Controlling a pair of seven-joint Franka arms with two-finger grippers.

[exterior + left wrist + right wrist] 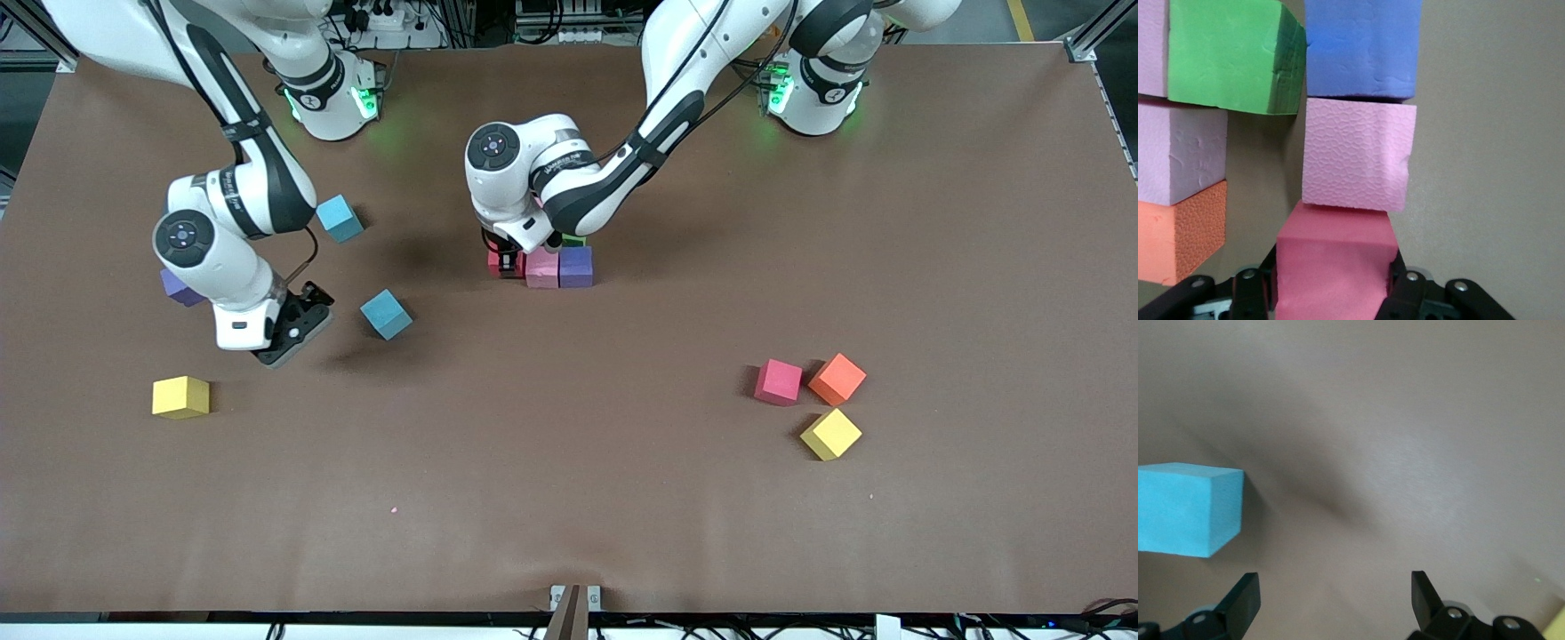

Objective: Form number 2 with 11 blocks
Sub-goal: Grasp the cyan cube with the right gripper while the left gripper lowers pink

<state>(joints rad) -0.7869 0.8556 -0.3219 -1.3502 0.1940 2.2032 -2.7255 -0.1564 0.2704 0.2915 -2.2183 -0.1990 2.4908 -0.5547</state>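
Blocks for the number 2 are partly gathered at mid-bench, under the left arm. The left pincer (508, 263) is a little above the bench, its two fingers closed on a crimson block (1336, 267) held just above its place at the end of a short row: the crimson block is next to a pink block (1358, 153), and that one touches a purple block (1361, 47). Beside this row, with a narrow strip of bare bench between, the left wrist view shows a green block (1231, 57), a pale pink block (1178, 153) and an orange block (1181, 233), plus the edge of one more pale block at the corner. So some six or seven cubes look placed, which I judge to be a bit over half of the figure; the front view hides most of them under the arm, so the exact shape cannot be read.

Loose cubes lie well apart from the figure. Toward the left arm's end sit a second crimson block (779, 381), another orange block (837, 379) and a yellow block (830, 434), close together. Toward the right arm's end are two cyan blocks (340, 219) (386, 314), a second yellow block (180, 396) and a purple one (180, 289) half hidden by the arm.

The right pincer (298, 329) hangs low over bare bench beside the nearer cyan block, fingers spread wide and holding nothing.
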